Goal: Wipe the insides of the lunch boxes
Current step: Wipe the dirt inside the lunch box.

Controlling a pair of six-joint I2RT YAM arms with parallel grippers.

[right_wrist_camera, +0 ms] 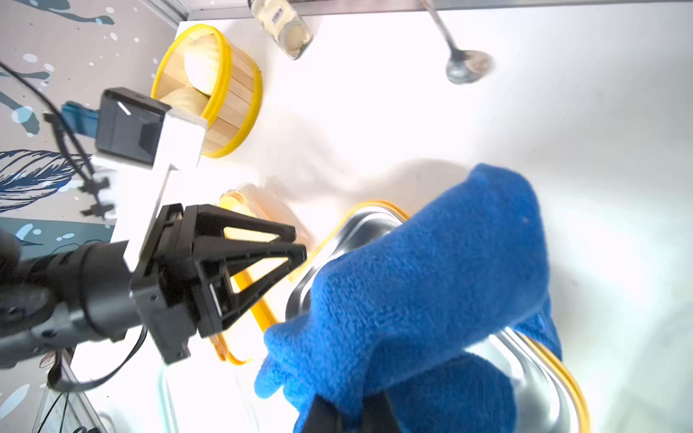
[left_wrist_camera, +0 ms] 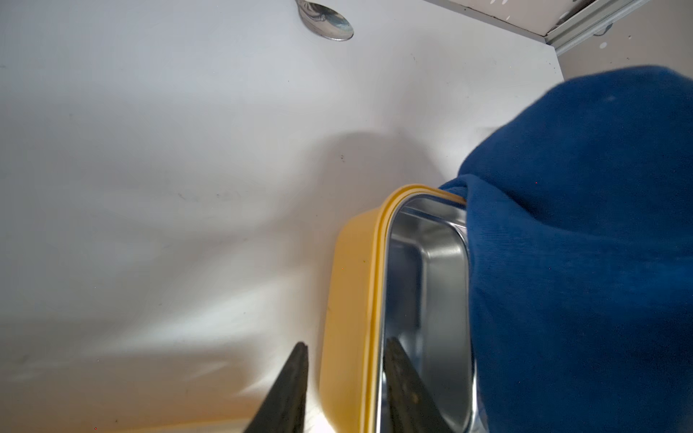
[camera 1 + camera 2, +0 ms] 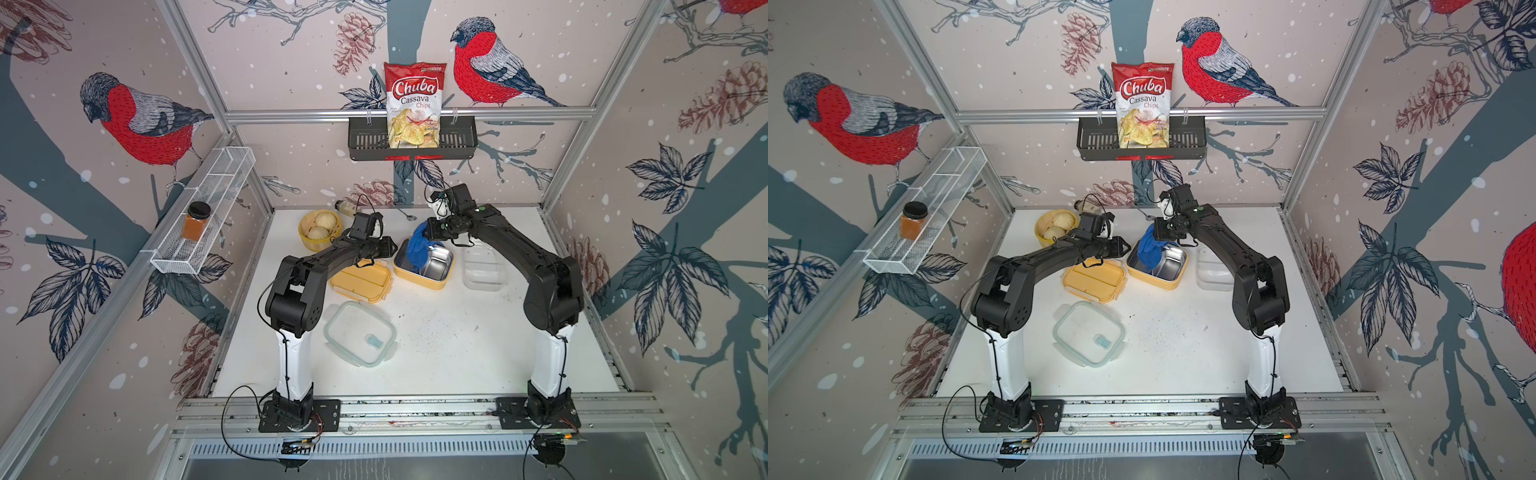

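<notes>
Yellow lunch box point(image 3: 419, 280) sits open on the surface point(image 3: 436, 353); left fingers point(image 2: 292, 386) spread astride its wall, likely to steady it, while right fingers point(image 1: 320, 418) pinch the blue cloth point(image 3: 417, 249) hanging into its steel interior.

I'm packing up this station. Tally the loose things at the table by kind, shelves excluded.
Lunch boxes: 2 (yellow box, clear box)
Lids: 2 (yellow lid, clear lid)
Blue cloth: 1
Steamer basket of buns: 1
Spoon: 1
Bottle: 1
Total: 8
</notes>
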